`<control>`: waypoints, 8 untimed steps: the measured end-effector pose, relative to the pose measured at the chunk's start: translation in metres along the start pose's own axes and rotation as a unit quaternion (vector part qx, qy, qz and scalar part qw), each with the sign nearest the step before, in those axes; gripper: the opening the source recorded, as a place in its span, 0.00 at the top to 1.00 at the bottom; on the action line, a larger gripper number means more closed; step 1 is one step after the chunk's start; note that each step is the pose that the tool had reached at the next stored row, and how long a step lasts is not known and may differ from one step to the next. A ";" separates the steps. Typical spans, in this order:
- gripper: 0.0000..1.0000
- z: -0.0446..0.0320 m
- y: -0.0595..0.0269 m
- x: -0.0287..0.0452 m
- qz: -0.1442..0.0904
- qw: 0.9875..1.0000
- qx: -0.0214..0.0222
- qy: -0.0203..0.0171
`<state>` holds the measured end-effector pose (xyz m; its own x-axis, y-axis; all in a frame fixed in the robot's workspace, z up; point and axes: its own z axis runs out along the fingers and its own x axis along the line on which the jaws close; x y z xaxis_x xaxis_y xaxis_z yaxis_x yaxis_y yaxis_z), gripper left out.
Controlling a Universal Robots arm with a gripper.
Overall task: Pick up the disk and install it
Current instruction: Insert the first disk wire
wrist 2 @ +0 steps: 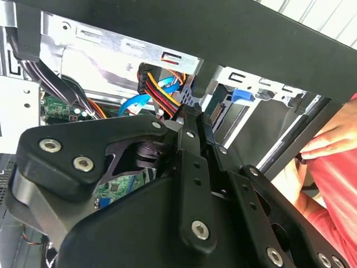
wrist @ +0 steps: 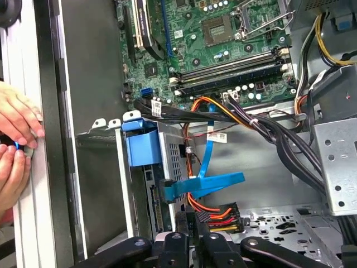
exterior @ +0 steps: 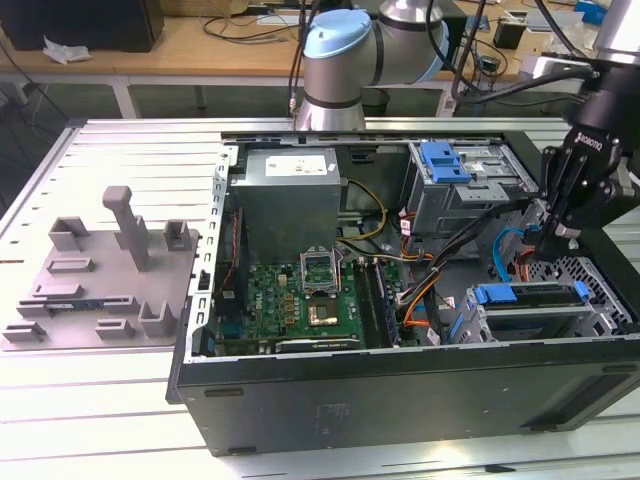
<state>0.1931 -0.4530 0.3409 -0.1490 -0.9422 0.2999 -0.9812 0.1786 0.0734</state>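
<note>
**Operator A:** Which step are we working on?

**Operator B:** We are judging it to be the install step, not the pick-up. The disk point(exterior: 527, 297) is lying in the drive cage point(exterior: 598, 285) of the computer case point(exterior: 400, 400), below the gripper point(exterior: 545, 240) and just to one side of it. It is not between the fingers point(wrist 2: 191, 139).

**Operator A:** How are we reading the fingers?

**Operator B:** We are reading them as drawn together. In both wrist views they are running side by side with almost no gap. We cannot tell whether they are pinching a wire.

**Operator A:** What is sitting nearest the fingers?

**Operator B:** In the first wrist view, the power connector point(wrist: 215, 215) with its red, yellow and black wires is lying just beside the fingertips. The blue data cable point(wrist: 209, 184) is crossing just beyond them. The connector end of the disk point(wrist: 144, 149) is standing near the fingers, on the side away from the power connector.

**Operator A:** What is any further move calling for?

**Operator B:** We are judging that it is calling for a slow, straight approach, since the wires are crowding the fingers. A person's hand point(wrist: 17, 120) is resting at the case wall, well apart from the fingers, so we are advising caution.
</note>
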 end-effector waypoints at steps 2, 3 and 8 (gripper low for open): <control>0.84 0.0007 0.0002 0.0023 -0.002 1.000 0.000 -0.004; 0.84 0.0010 0.0002 0.0033 -0.002 1.000 0.000 -0.006; 0.84 0.0029 0.0002 0.0094 -0.007 1.000 0.001 -0.016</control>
<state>0.1911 -0.4627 0.3410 -0.1386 -0.9536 0.2673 -0.9834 0.1643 0.0765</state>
